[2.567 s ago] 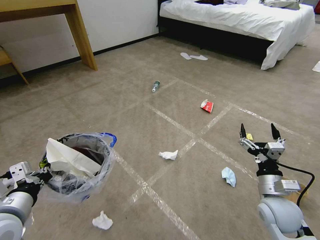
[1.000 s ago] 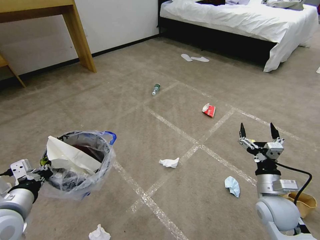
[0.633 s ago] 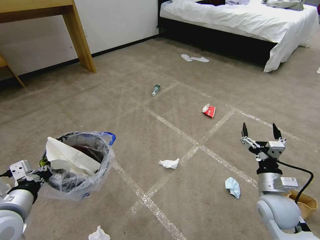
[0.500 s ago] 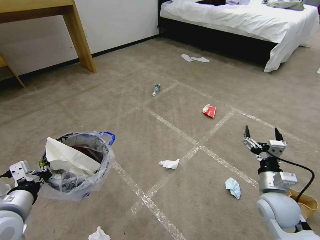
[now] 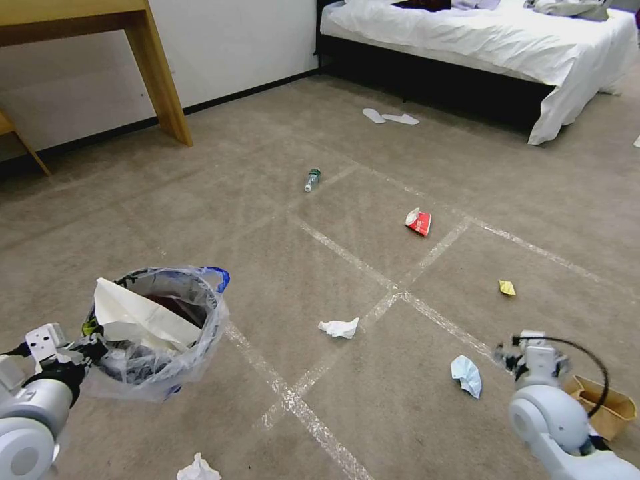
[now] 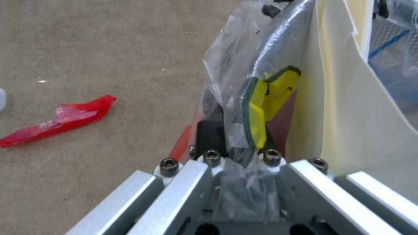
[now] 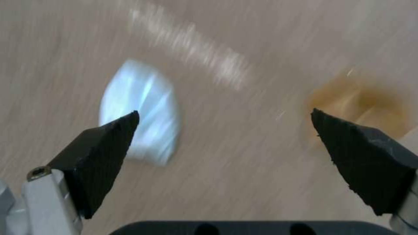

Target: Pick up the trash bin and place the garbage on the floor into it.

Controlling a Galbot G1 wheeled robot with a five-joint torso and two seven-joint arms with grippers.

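The small round dark trash bin (image 5: 157,327), lined with a crinkly clear plastic bag with a blue edge, is hanging above the beige-brown carpeted floor (image 5: 280,267), with a white paper sheet (image 5: 137,313) sticking out of it. The left gripper (image 6: 233,143) is pinching the bin's rim and liner, its fingers pressed together on them. The right gripper (image 7: 222,137) is pointing down at the floor with its fingers spread wide, one tip over the crumpled light blue mask (image 7: 141,109) and the other near the brown paper bag (image 7: 361,101).

By my reading, the step in hand is the reach for the mask. The next move calls for centring the spread fingers over it, lowering to the carpet and closing.

A crumpled white tissue (image 5: 339,327) is lying beside the crossing of the clear tape lines, with a red wrapper (image 5: 418,221) and a small green-labelled plastic bottle (image 5: 311,179) lying farther off.
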